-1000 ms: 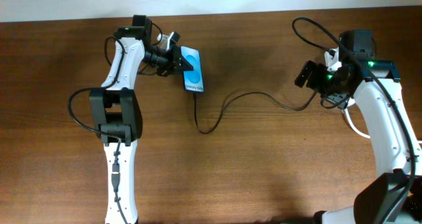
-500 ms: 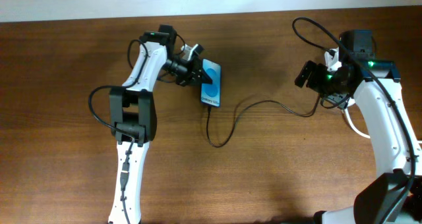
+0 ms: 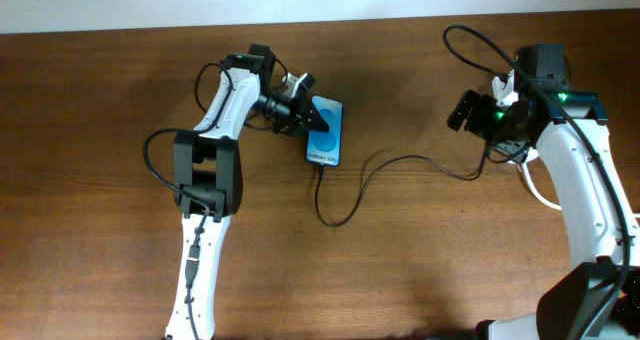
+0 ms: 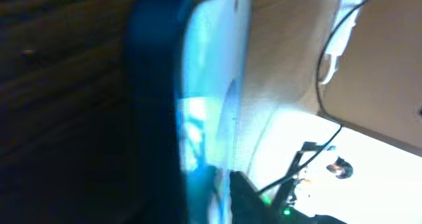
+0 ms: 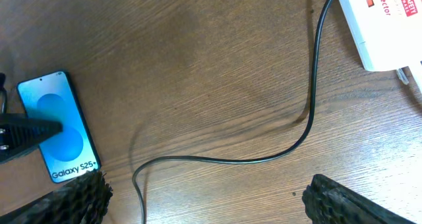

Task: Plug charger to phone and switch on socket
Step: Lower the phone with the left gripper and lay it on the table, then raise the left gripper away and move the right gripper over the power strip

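Note:
The phone (image 3: 328, 132) lies on the wooden table with its blue "Galaxy S25" screen up. It also shows in the right wrist view (image 5: 60, 128) and fills the blurred left wrist view (image 4: 214, 79). My left gripper (image 3: 303, 117) is opening at the phone's upper left part, with one black finger across the screen. The charger (image 3: 400, 161) is a thin black cable that meets the phone's lower edge, loops, and runs right toward the right arm. The socket (image 5: 386, 20) is a white strip at the top right of the right wrist view. My right gripper (image 5: 211, 207) is open and empty above the cable (image 5: 310, 99).
The socket's thick white cord (image 3: 540, 192) curves out beside the right arm, which covers most of the strip in the overhead view. The table's far edge (image 3: 330, 22) runs just behind both arms. Bare wood (image 3: 420, 270) lies in front of the cable loop.
My left gripper has carried the phone to the right, and the cable's loop has shifted right with it. The right arm has not moved.

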Robot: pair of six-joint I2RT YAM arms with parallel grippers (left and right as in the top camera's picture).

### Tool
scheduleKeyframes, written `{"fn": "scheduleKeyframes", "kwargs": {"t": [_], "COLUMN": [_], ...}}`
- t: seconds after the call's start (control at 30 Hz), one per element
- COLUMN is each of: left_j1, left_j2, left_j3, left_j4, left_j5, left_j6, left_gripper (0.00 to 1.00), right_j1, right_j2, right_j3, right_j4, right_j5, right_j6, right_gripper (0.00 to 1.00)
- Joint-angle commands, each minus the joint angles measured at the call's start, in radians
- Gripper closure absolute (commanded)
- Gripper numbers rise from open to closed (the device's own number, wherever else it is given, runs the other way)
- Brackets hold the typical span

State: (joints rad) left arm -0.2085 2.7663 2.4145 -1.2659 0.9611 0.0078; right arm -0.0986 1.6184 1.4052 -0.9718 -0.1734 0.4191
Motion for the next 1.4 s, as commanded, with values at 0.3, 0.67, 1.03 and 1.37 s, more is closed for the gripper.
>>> {"fn": "scheduleKeyframes", "kwargs": {"t": [0.3,0.67,1.03,1.37], "left_j1": [0.062,0.094,0.106,0.106], "left_j2": [0.033,0.033,-0.223,-0.223], "left_j3": [0.050,0.290,0.724,0.715], "left_j4": [-0.038,-0.200,-0.286,-0.329], "left_j5": [-0.221,-0.709,-0.951,-0.951], "left_j6": [-0.006,-0.045,-0.157,-0.157], "left_gripper": [0.01,0.01,0.01,0.01], "right_j1": [0.000,-0.006,-0.452,-0.485], "right_j2": [-0.006,-0.006,0.066,0.248], "right_j3": [-0.008,-0.008,0.061,0.058], "right_j4": [0.002,0.003,0.012,0.245], "right_j5": [-0.001,0.112,0.073,0.076], "right_j6": [0.000,0.000,-0.037,-0.045], "right_gripper": [0.02,0.02,0.02,0.02]}}
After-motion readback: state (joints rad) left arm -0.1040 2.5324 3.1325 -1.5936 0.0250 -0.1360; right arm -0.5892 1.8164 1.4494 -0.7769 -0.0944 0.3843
